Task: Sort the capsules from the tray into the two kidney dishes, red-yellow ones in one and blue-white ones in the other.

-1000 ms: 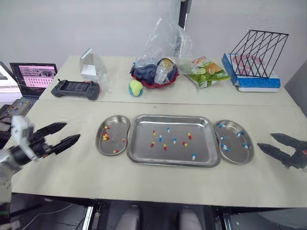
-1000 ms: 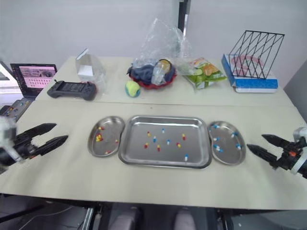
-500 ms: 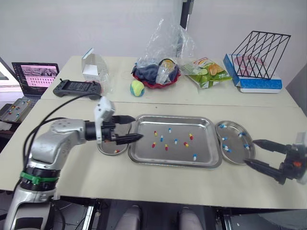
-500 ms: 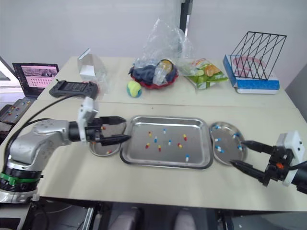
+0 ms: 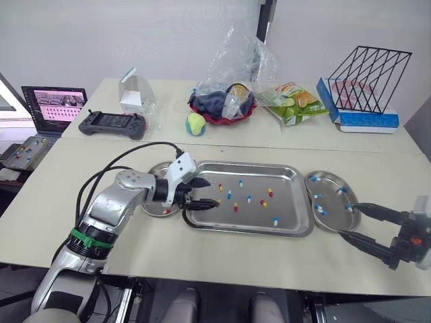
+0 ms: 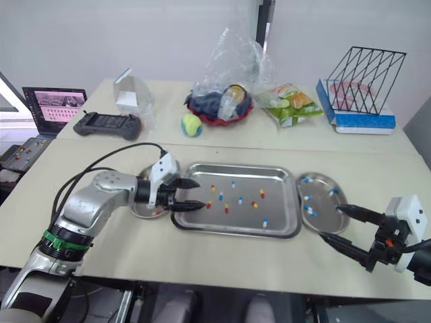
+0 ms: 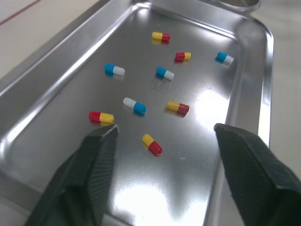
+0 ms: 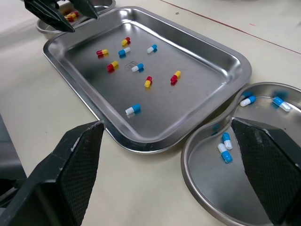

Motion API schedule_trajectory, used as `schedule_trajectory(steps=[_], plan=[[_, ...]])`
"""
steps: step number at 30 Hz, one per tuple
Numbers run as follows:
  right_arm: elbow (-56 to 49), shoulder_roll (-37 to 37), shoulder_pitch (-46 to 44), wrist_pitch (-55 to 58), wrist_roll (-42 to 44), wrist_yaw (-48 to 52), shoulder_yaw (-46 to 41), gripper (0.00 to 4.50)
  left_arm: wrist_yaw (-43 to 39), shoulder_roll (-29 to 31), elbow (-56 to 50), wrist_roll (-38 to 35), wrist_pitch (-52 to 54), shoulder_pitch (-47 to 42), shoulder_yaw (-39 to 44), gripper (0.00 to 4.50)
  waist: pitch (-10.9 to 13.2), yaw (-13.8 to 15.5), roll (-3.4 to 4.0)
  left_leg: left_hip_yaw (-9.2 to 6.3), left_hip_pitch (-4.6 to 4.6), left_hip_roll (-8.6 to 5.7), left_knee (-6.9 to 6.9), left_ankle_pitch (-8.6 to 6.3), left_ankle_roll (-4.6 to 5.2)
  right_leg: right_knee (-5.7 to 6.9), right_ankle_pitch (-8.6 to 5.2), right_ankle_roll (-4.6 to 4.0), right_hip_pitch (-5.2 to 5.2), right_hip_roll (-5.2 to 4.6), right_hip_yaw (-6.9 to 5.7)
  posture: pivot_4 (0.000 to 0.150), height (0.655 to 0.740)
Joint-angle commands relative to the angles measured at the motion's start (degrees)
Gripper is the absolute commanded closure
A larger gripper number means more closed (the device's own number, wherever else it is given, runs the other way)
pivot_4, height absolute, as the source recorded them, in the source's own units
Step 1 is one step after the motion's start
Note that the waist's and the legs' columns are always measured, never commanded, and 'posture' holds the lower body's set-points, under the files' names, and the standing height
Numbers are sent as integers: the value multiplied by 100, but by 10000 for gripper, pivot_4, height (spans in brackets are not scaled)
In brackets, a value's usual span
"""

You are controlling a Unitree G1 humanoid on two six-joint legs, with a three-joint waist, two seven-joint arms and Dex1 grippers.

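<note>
**Head views.** Your left claw (image 5: 207, 192), fingers spread, hangs low over the end of the tray (image 5: 244, 165) nearest its own dish. The left kidney dish (image 5: 159, 166), which holds red-yellow capsules, lies just behind it under the wrist. Your right claw (image 5: 349, 221), also spread, hovers over the surface (image 5: 222, 259) just beside the right kidney dish (image 5: 326, 177) and well apart from the loose capsules.

**Left wrist view.** One red-yellow capsule (image 7: 152, 144) lies between the spread fingers (image 7: 96, 165). A second red-yellow capsule (image 7: 101, 117) sits just beside one fingertip, and a blue-white capsule (image 7: 134, 105) lies a little ahead. You cannot tell whether the tips touch the steel. Judged risk: if you close off-centre, a finger may sweep the neighbour in with the target or flick either one across the polished floor. If you press down too hard, the tray may slide against the dishes.

**Right wrist view.** Ahead of the open right claw lie the tray's near corner and the dish of blue-white capsules. The nearest loose blue-white capsule (image 8: 133, 109) is beyond the rim. Judged risk: a low reach from here could catch that rim or tip the dish. Both claws working the tray together could collide.
</note>
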Motion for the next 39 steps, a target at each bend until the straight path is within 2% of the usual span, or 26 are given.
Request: schedule_trajectory(steps=[1, 2, 22, 31, 39], plan=[[-134, 19, 27, -126, 40, -34, -168, 0, 174, -257, -28, 85, -15, -25, -17, 24484, 0, 7, 0, 0, 0, 0, 0, 0, 0, 0, 0, 0, 1, 0, 0, 1500, 7391], [-147, 24, 26, -133, 38, -43, -153, 0, 218, -311, -33, 110, 16, -18, -29, 27915, 0, 11, 0, 0, -1, 0, 1, 0, 1, 0, 0, 0, 1, 0, 0, 1500, 7391], [-17, 22, -140, -225, -25, -130, -14, 0, 746, -632, -211, 379, 403, 201, -139, 27915, 1, 9, -1, 0, -2, -1, 9, -2, 4, -2, -1, 2, 5, 0, -1, 1500, 7391], [-101, 111, -127, -214, 16, -226, -8, 0, 1297, -966, -93, 832, 564, 198, -436, 27915, 1, 15, -1, 0, -2, -1, 11, -2, 4, -2, -1, 2, 7, 0, -1, 1500, 7391], [-89, 90, -177, -218, 4, -275, 21, 0, 1265, -917, -75, 1041, 491, 235, -557, 27915, 0, 17, -1, 0, 1, -1, 11, -2, 4, -5, -2, 2, 12, 0, -1, 1500, 7391]])
